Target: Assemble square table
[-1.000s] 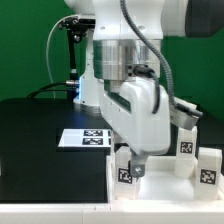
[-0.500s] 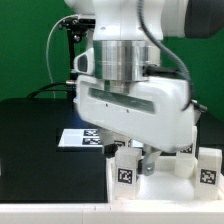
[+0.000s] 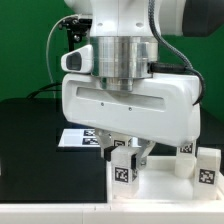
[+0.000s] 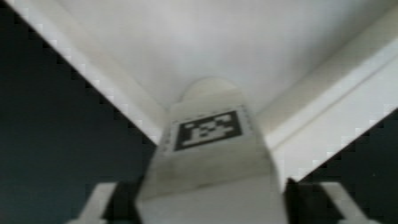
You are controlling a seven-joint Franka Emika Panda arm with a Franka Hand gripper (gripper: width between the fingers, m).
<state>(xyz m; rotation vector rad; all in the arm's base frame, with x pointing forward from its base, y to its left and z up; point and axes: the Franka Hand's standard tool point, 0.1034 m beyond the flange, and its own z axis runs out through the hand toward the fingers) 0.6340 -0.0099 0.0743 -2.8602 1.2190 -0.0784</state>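
A white table leg (image 3: pixel 124 169) with a black-and-white tag stands upright at the left end of the white square panel (image 3: pixel 165 186) in the exterior view. My gripper (image 3: pixel 131 152) hangs straight over it, its broad side facing the camera. The wrist view looks down on the leg (image 4: pixel 214 165), with my gripper (image 4: pixel 214 206) astride it. One finger (image 4: pixel 102 206) flanks each side, and a thin dark strip separates each finger from the leg. Whether the pads touch it does not show. Two more tagged legs (image 3: pixel 186 152) (image 3: pixel 208 167) stand at the exterior view's right.
The marker board (image 3: pixel 78 138) lies flat on the black table behind the panel, toward the exterior view's left. The robot's base and a dark stand (image 3: pixel 66 45) rise at the back before a green backdrop.
The hand has turned about its upright axis until its broad side faces the camera. It has kept its height over the leg, and the jaws have drawn in from wide open.
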